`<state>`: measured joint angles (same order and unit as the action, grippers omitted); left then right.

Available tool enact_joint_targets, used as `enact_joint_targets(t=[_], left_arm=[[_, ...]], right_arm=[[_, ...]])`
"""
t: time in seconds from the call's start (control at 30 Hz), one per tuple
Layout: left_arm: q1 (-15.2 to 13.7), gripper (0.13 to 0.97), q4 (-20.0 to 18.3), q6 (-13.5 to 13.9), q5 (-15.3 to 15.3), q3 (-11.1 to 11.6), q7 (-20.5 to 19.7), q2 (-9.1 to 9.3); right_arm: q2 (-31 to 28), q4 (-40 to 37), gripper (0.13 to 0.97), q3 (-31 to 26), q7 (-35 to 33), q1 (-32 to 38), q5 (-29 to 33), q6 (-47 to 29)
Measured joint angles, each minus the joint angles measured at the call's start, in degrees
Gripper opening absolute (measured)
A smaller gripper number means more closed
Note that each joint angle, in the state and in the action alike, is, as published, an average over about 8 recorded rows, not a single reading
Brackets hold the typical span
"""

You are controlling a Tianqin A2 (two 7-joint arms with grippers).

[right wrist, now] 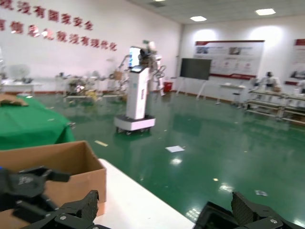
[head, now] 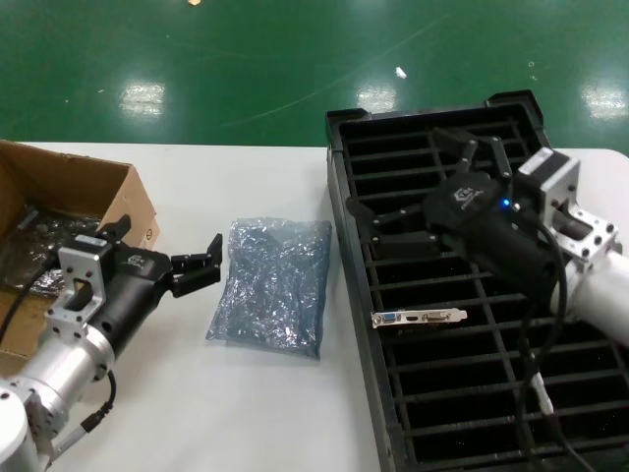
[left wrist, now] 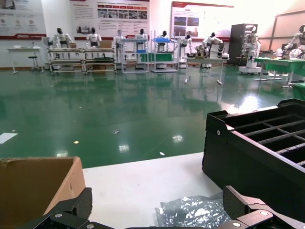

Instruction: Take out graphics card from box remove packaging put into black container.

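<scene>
On the white counter we see the crinkly grey-silver plastic bag lying flat between the brown corrugated cardboard box on our left and the large black slotted plastic tray on our right. The bag touches neither of them.

The thin dark graphics card with its silver end bracket and blue port sits in the tray's left column, about midway along it, the bracket facing up. Nothing grips it.

Our left claw hangs just beside the bag's left edge, in front of the box's corner. Its fingers are spread wide and hold nothing. In the left wrist view the two finger tips stand far apart, with the bag and the tray's wall beyond them.

Our right claw hovers over the tray's left column, above and behind the card. Its black fingers are splayed apart and empty. The right wrist view shows the box across the counter and the left claw far off.
</scene>
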<state>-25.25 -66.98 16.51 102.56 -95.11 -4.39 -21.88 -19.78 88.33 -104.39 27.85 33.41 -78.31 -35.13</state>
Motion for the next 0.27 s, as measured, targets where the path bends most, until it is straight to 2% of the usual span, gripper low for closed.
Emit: enact_joint_targets(t=[0.17,0.27], left_arm=[[3.1,0.966,-3.1,-2.0,0.1,0.4,0.5,0.58],[4.1,0.966,-4.0,-2.7,0.1,0.6,0.7,0.76]], right_arm=[[0.3,0.4,0.966,1.6,-3.4,-4.1,-3.1,4.3],[0.4,0.5,0.966,2.0,-4.5,-5.4,-4.0,5.6]])
